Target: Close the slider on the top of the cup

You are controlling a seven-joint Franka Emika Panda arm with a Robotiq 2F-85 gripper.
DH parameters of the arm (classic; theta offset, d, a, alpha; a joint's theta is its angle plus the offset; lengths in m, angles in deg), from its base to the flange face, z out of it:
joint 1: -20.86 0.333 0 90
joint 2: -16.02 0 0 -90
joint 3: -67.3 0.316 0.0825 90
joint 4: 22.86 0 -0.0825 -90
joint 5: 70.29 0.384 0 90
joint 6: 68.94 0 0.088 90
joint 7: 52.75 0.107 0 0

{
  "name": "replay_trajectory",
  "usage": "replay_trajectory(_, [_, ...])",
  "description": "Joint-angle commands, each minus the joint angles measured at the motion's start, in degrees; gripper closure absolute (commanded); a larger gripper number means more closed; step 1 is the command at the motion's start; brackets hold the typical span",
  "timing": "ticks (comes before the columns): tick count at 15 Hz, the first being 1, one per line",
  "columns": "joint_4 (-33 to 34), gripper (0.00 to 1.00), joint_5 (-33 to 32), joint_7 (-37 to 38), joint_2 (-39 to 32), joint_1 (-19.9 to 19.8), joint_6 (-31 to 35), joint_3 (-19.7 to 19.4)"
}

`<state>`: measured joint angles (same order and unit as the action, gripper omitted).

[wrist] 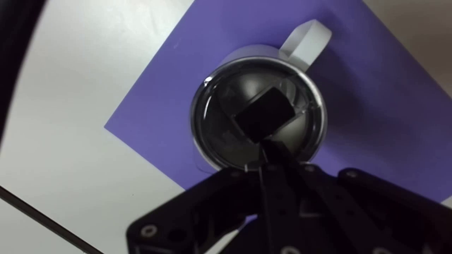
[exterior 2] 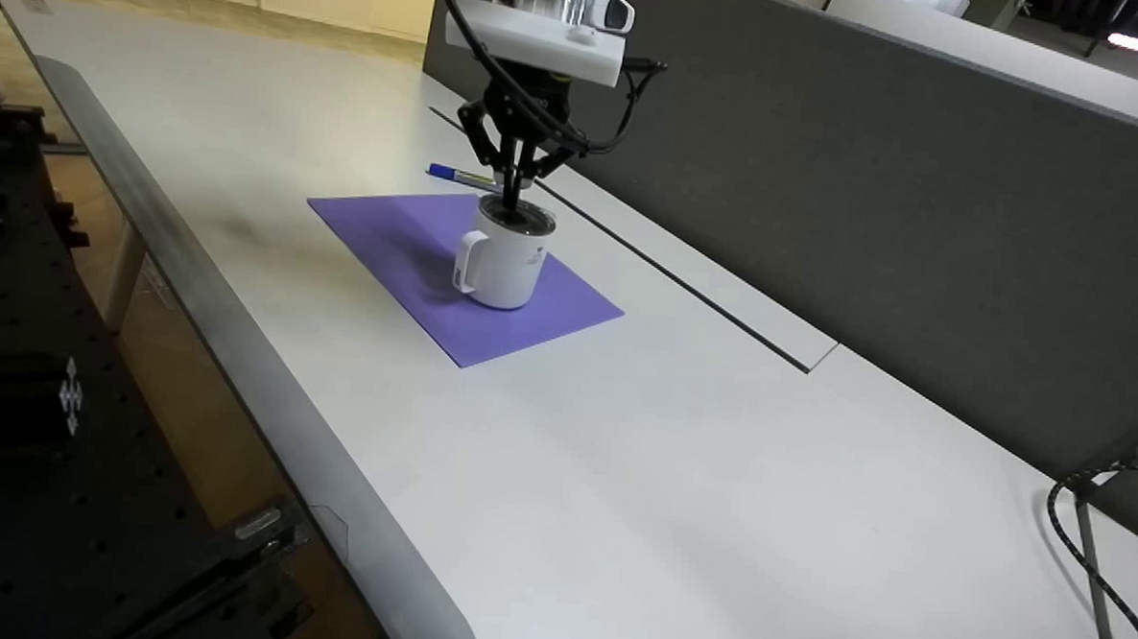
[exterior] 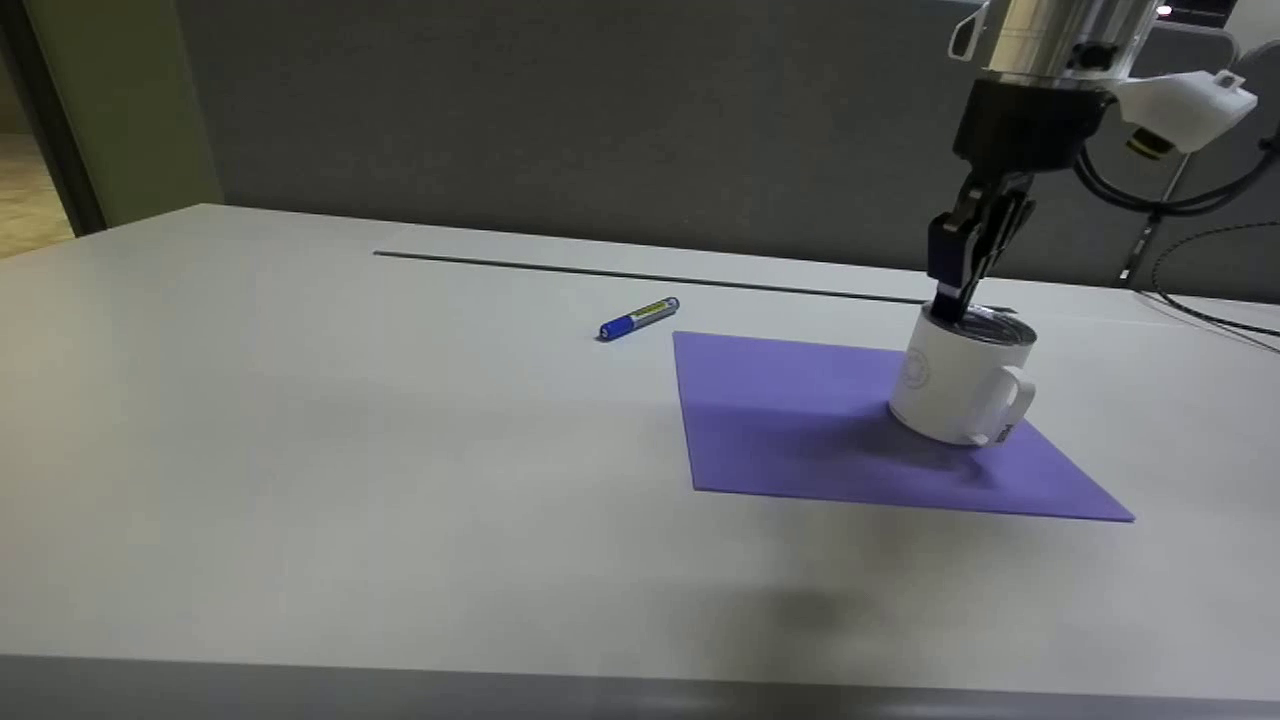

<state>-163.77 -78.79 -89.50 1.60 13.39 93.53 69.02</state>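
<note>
A white cup [exterior: 930,385] with a handle stands upright on a purple sheet; it also shows in an exterior view [exterior 2: 512,271] and in the wrist view [wrist: 306,46]. Its dark see-through lid [wrist: 229,143] is on. A black square slider [wrist: 265,114] sits near the middle of the lid in the wrist view; in both exterior views it cannot be made out. My gripper [exterior: 950,308] points down at the lid with its fingers together, also in an exterior view [exterior 2: 510,200]. In the wrist view its fingertips [wrist: 265,143] are at the slider's lower corner; I cannot tell whether they touch.
The purple sheet [exterior: 780,430] lies flat on the white table [exterior: 400,480]. A blue-capped marker [exterior: 640,318] lies behind the sheet. A dark strip [exterior: 600,273] runs along the table's back. A grey partition [exterior: 560,120] stands behind. A cable [exterior 2: 1064,533] hangs at one end.
</note>
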Motion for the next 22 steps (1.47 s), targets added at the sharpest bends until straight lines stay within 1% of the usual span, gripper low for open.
replay_trajectory(1, [-2.0,1.00,2.5,-1.7,3.4,-1.6,-1.7,1.6])
replay_trajectory(5, [-2.0,1.00,3.1,-1.6,5.4,-1.4,-3.6,0.9])
replay_trajectory(8, [-2.6,1.00,4.0,-2.6,6.0,-1.7,-3.7,0.3])
replay_trajectory(11, [-3.2,1.00,3.3,-2.8,5.6,-1.8,-3.0,-0.8])
replay_trajectory(13, [-4.1,1.00,2.2,-1.9,5.4,-1.8,-0.6,-1.9])
replay_trajectory(14, [-4.6,1.00,3.1,-1.6,5.3,-2.0,0.8,-1.9])
replay_trajectory(17, [-6.1,1.00,3.6,2.5,5.3,-1.9,5.3,-3.2])
replay_trajectory(22, [-7.3,1.00,4.8,7.2,3.7,-2.9,11.3,-3.4])
